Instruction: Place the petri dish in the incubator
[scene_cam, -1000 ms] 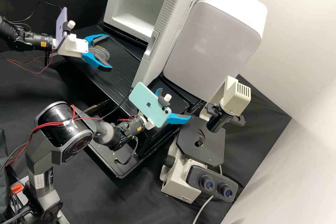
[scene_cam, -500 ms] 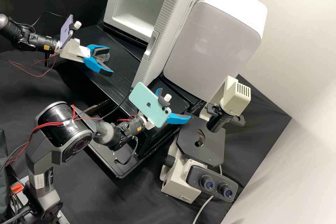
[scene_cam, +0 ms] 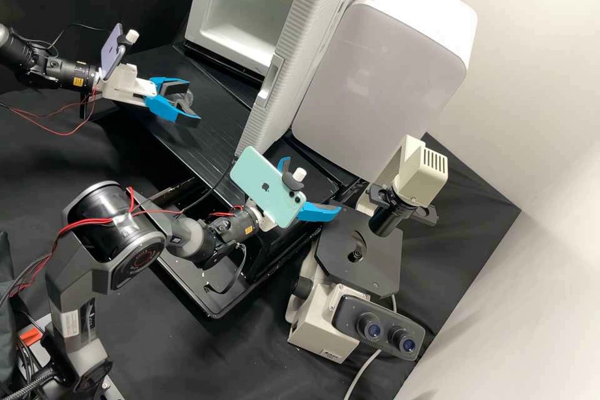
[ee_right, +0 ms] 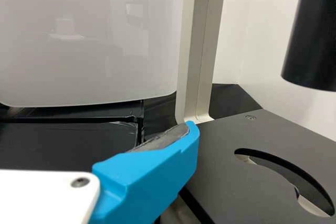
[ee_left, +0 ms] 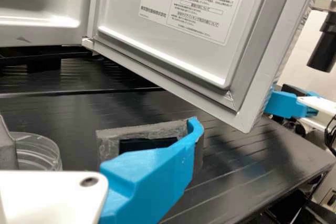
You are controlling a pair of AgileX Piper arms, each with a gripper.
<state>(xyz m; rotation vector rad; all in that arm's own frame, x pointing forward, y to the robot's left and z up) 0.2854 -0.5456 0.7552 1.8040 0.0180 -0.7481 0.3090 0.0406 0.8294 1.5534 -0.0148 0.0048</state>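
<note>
Standing nearest, the right gripper (scene_cam: 322,211) hangs over the matt black stage (scene_cam: 359,253) of the microscope (scene_cam: 350,312); it is fully open. Beyond it runs the ridged black bench (scene_cam: 212,137). There the left gripper (scene_cam: 187,102) sits low and partly open, bracketing the petri dish (ee_left: 34,150). The dish is shallow, round, clear plastic and lies flat on the bench, close to one finger with a gap to the grey foam pad (ee_left: 142,132) of the other, so nothing seems gripped yet. Being round, it offers no long axis to align. Farthest, the white incubator (scene_cam: 240,6) presents its smooth open chamber beyond the dish, ribbed door (scene_cam: 300,44) swung wide. The left arm is much the nearer to both.
</note>
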